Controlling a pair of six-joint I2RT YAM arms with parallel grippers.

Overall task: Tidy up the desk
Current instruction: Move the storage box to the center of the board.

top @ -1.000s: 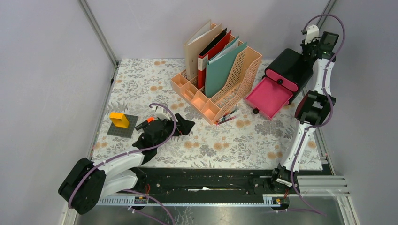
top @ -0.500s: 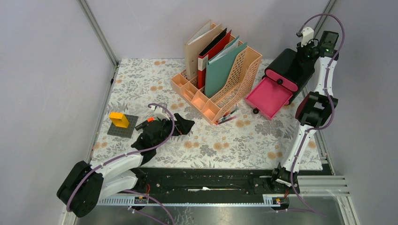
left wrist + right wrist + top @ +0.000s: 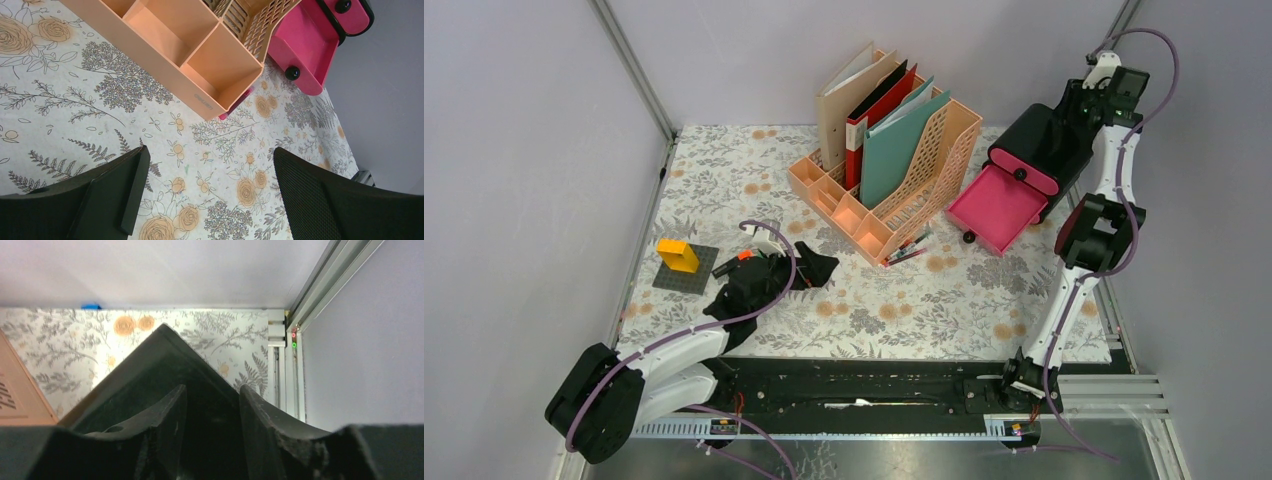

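Observation:
The desk [image 3: 904, 300] is covered by a whitish cloth with grey leaves and orange flowers. My left gripper [image 3: 812, 268] hovers low over its left half, open, with only bare cloth [image 3: 215, 165] between the fingers [image 3: 115, 190]. My right gripper [image 3: 1076, 105] is at the back right, against the top rear of a black drawer box [image 3: 1039, 145]. In the right wrist view its fingers [image 3: 170, 407] stand apart over the box's dark top corner [image 3: 162, 347], with nothing gripped between them.
A peach file rack [image 3: 924, 175] with folders stands at the back centre, its front trays [image 3: 210, 65] empty. The box's pink drawer [image 3: 996, 208] is pulled open. Pens [image 3: 909, 248] lie by the rack. An orange block [image 3: 677, 255] sits on a grey plate at left.
The right gripper's jaws have parted from shut to open, and its wrist has shifted slightly right and back behind the black box. The left arm has not moved.

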